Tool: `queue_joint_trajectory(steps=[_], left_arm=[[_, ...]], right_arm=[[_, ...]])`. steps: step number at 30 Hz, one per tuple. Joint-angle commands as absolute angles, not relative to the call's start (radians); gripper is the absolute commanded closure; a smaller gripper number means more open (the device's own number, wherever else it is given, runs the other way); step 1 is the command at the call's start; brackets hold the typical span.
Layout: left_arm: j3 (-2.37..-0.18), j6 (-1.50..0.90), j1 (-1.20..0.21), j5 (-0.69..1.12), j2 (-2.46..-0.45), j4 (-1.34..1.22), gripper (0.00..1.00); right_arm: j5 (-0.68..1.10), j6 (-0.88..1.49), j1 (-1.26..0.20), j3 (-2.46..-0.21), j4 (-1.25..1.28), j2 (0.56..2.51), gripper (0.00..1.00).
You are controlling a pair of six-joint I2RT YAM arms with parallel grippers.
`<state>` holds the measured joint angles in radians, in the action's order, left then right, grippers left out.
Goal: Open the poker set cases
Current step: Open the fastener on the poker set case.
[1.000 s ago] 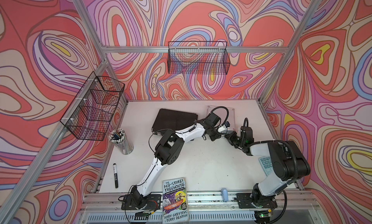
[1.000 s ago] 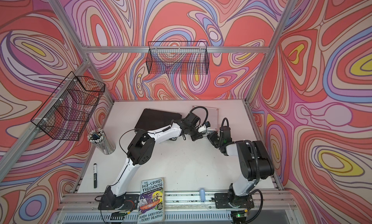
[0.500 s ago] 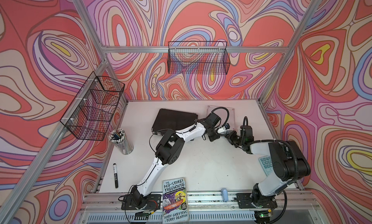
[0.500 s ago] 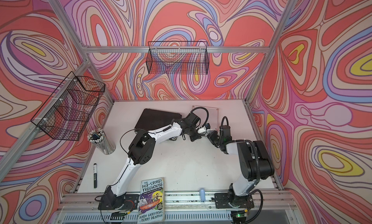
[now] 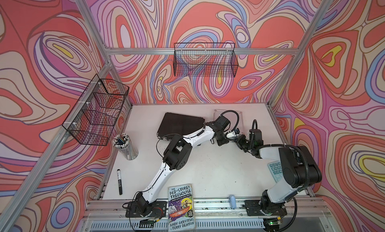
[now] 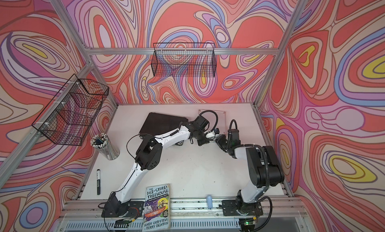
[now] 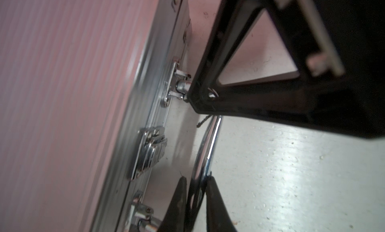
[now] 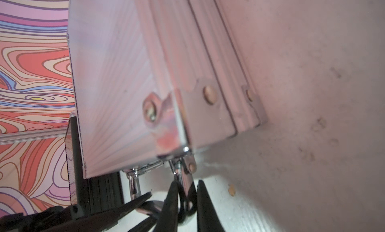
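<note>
Both top views are bright, evenly lit by diffuse light, with soft, faint shadows under the arms on the white tabletop (image 5: pixel 208 174). The wide lens splays the posts (image 5: pixel 287 70) outward toward the edges, yet detail stays sharp. The wrist views are dimmer and soft. In the left wrist view the case (image 7: pixel 62 95) is blurred with a pink cast, the handle (image 7: pixel 208 145) carries a sharp white glint, and glare streaks the tabletop. In the right wrist view the near case corner is blurry, and the right end effector (image 8: pixel 186 182) is a dark, unfocused silhouette.
</note>
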<state>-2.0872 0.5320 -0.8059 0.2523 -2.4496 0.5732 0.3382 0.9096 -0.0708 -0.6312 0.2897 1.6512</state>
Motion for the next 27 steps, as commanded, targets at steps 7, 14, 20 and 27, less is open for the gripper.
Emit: queue_joint_trajectory(steps=[7,14,20,27], left_arm=[[-2.108,0.493,-0.795,0.239,-2.471,0.680,1.00],[-2.148,0.459,-0.793,0.342,-2.464,0.682,1.00],[-2.191,0.448,-0.793,0.383,-2.477,0.706,1.00],[-2.197,0.441,-0.793,0.396,-2.468,0.705,1.00]], right_arm=[[0.358,0.906,-0.040,-0.653,0.323,1.604,0.80],[0.393,0.904,0.021,-0.628,0.321,1.552,0.57],[0.463,0.923,0.021,-0.620,0.341,1.584,0.53],[0.501,1.021,0.020,-0.586,0.463,1.659,0.55]])
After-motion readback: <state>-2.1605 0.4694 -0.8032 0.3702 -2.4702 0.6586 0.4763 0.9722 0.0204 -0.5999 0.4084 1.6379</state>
